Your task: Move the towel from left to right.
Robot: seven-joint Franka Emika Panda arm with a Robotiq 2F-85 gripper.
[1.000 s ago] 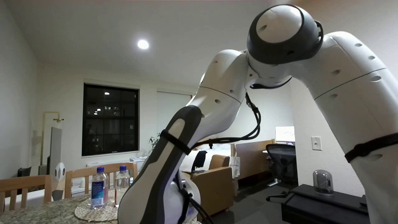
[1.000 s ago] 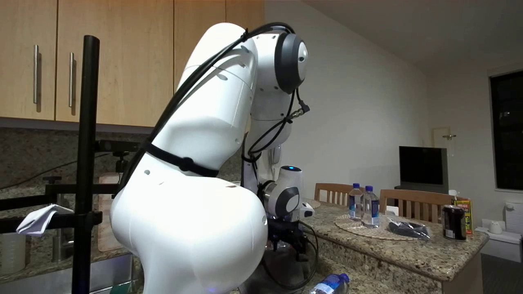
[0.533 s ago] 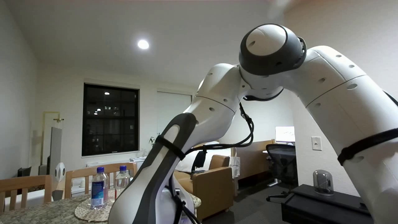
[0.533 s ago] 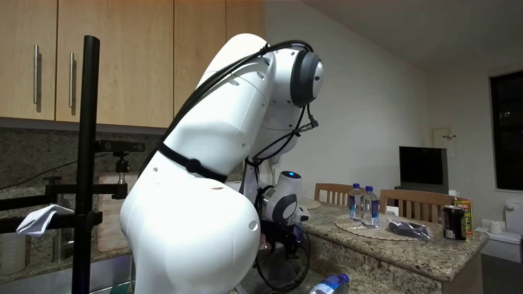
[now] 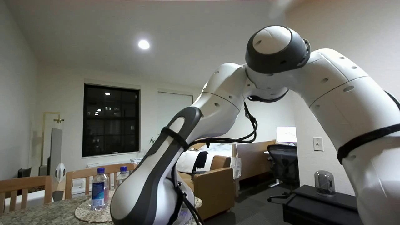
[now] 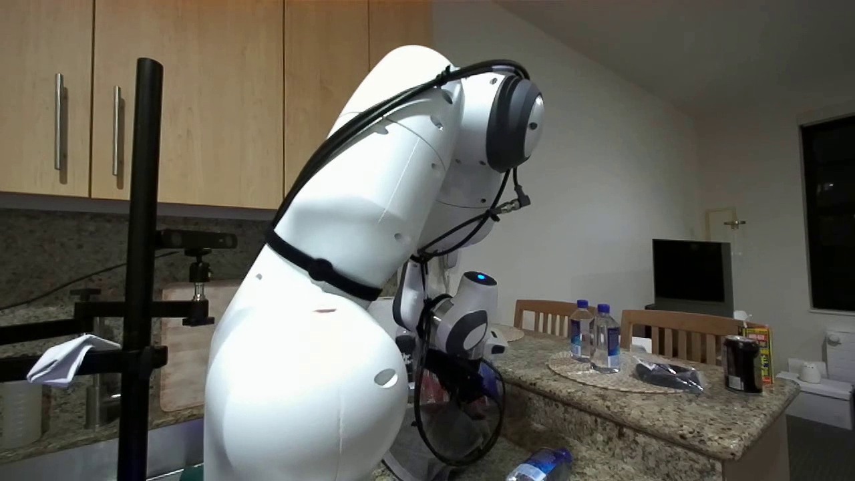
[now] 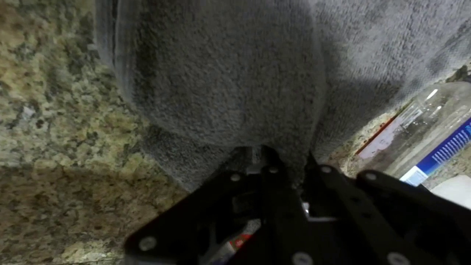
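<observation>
Gripper (image 7: 290, 157) | jaws nearly together | pinching grey towel (image 7: 228, 81) (by a narrow fold)

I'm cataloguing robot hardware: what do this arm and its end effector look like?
The arm is glossy white, rounded, with dark grey trim, black cables, black straps and a small blue light. The end effector is black, with slender linkages and pale round screw heads.

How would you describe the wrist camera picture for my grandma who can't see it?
A black gripper pinches a fold of gray towel, which fills most of the top. Speckled counter shows on the left, and a clear bottle with a blue and white label is on the right, partly cut off.
</observation>
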